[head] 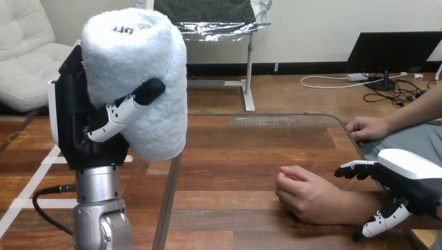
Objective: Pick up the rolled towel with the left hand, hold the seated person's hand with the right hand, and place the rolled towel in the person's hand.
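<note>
A white rolled towel (156,62) stands upright, lifted well above the table at the view's left. My left hand (78,120) is shut on it, with the thumb (125,110) curled across its front. The person's hand (305,195) rests on the table at the lower right as a loose fist, knuckles to the left. My right hand (412,174) hovers open at the person's forearm just behind that fist. Its fingers (357,169) reach over the far side and its thumb (383,223) sits on the near side, and neither is closed on the arm.
The wooden table (250,156) stretches across the middle, its left edge running down past my left arm. A second hand of the person (367,128) lies at the table's right edge, further back.
</note>
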You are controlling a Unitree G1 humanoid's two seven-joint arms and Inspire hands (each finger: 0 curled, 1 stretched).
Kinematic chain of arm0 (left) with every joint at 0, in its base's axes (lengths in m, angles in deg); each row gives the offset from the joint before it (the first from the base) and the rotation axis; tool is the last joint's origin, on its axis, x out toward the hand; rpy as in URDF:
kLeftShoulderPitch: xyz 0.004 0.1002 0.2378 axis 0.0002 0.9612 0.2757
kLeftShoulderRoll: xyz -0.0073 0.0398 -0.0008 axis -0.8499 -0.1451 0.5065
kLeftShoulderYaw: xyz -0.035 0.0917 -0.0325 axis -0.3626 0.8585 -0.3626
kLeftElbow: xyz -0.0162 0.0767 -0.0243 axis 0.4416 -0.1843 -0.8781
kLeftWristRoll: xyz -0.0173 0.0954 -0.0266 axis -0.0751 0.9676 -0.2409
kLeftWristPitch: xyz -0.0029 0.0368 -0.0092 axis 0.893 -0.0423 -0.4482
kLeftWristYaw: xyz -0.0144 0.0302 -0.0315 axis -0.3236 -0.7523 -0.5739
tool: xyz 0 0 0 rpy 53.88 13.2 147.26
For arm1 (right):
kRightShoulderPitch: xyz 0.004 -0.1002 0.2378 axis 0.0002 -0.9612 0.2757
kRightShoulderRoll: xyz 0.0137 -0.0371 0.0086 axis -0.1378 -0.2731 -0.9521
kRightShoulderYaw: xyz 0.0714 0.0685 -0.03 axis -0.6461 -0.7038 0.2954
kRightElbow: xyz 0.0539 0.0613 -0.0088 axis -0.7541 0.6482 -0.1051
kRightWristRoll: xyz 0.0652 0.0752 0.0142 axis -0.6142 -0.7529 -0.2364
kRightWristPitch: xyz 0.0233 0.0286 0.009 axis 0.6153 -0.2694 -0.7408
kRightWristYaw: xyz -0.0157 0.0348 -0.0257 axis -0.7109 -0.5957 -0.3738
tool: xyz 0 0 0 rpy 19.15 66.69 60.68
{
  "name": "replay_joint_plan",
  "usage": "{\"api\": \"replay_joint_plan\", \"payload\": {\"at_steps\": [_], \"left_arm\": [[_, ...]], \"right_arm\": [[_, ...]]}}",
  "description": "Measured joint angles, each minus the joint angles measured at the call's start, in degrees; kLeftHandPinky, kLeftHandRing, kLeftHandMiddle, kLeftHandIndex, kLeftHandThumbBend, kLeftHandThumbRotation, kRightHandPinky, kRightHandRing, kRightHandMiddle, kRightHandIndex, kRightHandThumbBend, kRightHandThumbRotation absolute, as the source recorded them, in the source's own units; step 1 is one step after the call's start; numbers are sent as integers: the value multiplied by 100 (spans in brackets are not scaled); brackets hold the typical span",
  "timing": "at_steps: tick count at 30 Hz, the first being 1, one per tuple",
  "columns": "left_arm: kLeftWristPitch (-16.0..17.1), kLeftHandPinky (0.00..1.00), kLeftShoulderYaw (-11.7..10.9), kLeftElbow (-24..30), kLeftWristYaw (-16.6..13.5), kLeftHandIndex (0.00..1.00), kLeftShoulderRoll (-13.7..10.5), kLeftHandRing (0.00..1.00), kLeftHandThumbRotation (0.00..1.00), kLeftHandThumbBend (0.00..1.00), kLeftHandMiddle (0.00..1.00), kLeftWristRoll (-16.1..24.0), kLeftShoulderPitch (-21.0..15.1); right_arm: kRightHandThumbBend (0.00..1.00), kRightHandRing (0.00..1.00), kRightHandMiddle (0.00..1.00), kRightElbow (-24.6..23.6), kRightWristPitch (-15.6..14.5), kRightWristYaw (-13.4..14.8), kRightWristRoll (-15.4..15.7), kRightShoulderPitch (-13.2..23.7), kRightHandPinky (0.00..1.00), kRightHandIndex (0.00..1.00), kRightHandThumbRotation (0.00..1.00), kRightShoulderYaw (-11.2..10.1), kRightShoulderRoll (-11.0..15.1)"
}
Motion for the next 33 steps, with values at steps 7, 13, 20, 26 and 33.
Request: {"api": "replay_joint_plan", "payload": {"at_steps": [7,13,20,26,33], "left_arm": [[-1,20,-1,1,0,39,0,27,0,57,33,-2,0],[-3,20,0,10,0,39,1,27,0,56,33,-3,0],[-3,20,-1,16,-3,39,0,27,0,57,33,6,1],[-5,19,0,24,-8,39,1,27,0,57,33,4,2],[-18,19,-6,40,-14,39,1,26,0,57,32,-5,4]], "right_arm": [[100,81,82,73,-2,125,142,61,72,83,15,113,0],[100,81,82,103,-36,189,306,117,70,83,13,193,0],[100,81,82,134,-183,267,466,208,67,82,12,305,0],[100,79,80,214,-216,331,553,298,68,81,11,396,0],[100,76,77,337,-205,529,636,353,65,78,12,490,0]]}}
